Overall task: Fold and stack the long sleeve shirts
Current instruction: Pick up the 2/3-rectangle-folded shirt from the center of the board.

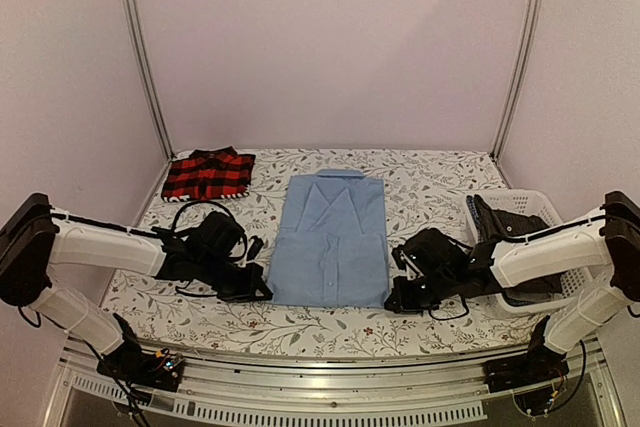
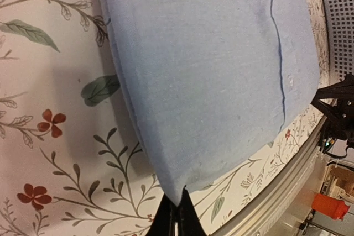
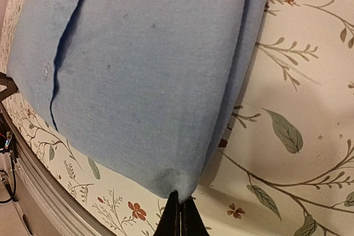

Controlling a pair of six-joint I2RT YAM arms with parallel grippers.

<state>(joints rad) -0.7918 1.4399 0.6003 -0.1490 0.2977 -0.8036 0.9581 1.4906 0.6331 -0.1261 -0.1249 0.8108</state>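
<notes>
a light blue shirt point(image 1: 332, 237) lies flat in the middle of the flowered counter point(image 1: 430, 182), collar at the far end. the left gripper point(image 1: 262, 292) is at its near left corner and the right gripper point(image 1: 393, 299) at its near right corner, both low on the cloth. a folded red-and-black plaid shirt point(image 1: 208, 174) sits far left. a white basket point(image 1: 545, 197) on the right holds dark shirts point(image 1: 497, 219).

In the left wrist view the blue shirt point(image 2: 210, 70) runs off the top edge. The left fingers point(image 2: 189, 219) are cut by the bottom edge, and the shirt's corner vanishes between their tips. The right wrist view crops the shirt and the right fingers point(image 3: 189, 220) likewise. From above, the right arm point(image 1: 545, 252) hides part of the basket point(image 1: 545, 202) and the dark clothes point(image 1: 497, 222) inside.
</notes>
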